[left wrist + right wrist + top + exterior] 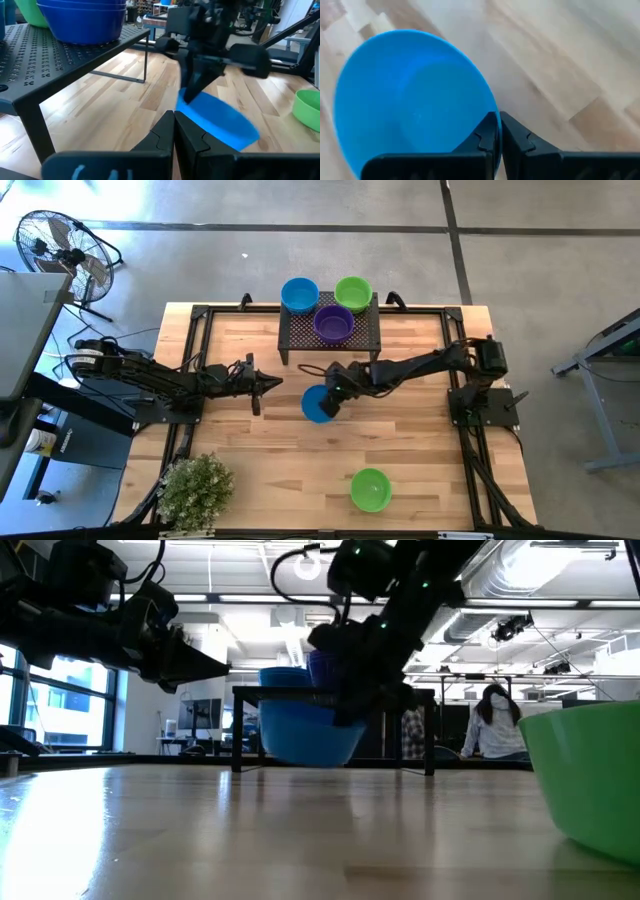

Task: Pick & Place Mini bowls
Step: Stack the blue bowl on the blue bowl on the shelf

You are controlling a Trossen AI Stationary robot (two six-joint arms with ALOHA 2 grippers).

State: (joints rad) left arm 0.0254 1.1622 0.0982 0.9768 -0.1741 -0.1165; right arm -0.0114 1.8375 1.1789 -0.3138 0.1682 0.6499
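A blue mini bowl (318, 404) hangs tilted from my right gripper (336, 387) over the middle of the table; it also shows in the low view (310, 730) and fills the right wrist view (410, 100). My right gripper (499, 125) is shut on it. More mini bowls stand on the black rack (330, 340), some stacked: blue (299, 295), green (353, 293) and purple (333, 324). Another green mini bowl (370, 489) rests on its base near the table's near edge. My left gripper (272, 383) is shut and touches nothing, left of the held bowl. My right gripper pinches the blue bowl's rim (491, 106) on the side nearest the rack, with one finger inside the bowl and one outside. The fingers slant down from the table's right. The bowl is lifted clear of the table and tilted, hanging below the fingers (195, 80).
The black perforated rack stands at the table's far edge on thin legs (146, 60). A potted plant (195, 490) sits at the near left corner. Bare wood (270, 470) lies between the plant and the green bowl. People show in the room behind (495, 725).
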